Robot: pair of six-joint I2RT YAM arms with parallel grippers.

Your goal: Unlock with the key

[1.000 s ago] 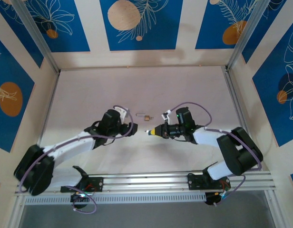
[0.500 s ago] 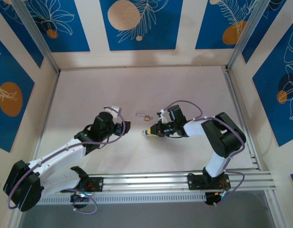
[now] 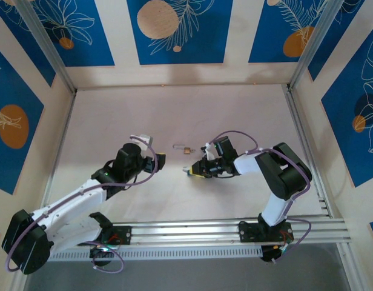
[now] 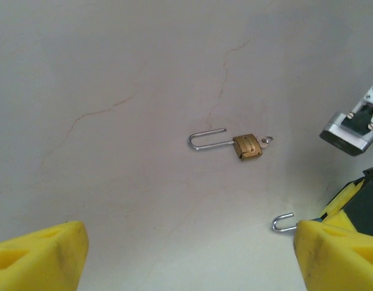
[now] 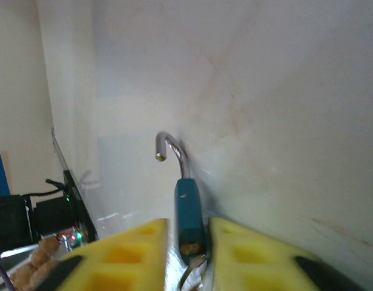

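Brass-coloured padlock (image 4: pixel 247 147) lies flat on the pale desk (image 4: pixel 114 73), with its silver shackle pointing away from the right arm. One leg of the shackle seems to stop short of the body, so I cannot tell if it is locked. The right end effector (image 5: pixel 189 237) is opening around a second padlock: the dark blue body sits between the yellow fingers and the silver end sticks out in front, curved at its tip. From above, the blue padlock is low over the desk, near the brass one but apart from it. The left end effector (image 3: pixel 160 161) is released, its fingers wide apart, and it faces the padlock from the other side. I judge the step in hand to be the setting down of the blue padlock. The next move calls for the right fingers to let go of the blue padlock and leave it on the desk.
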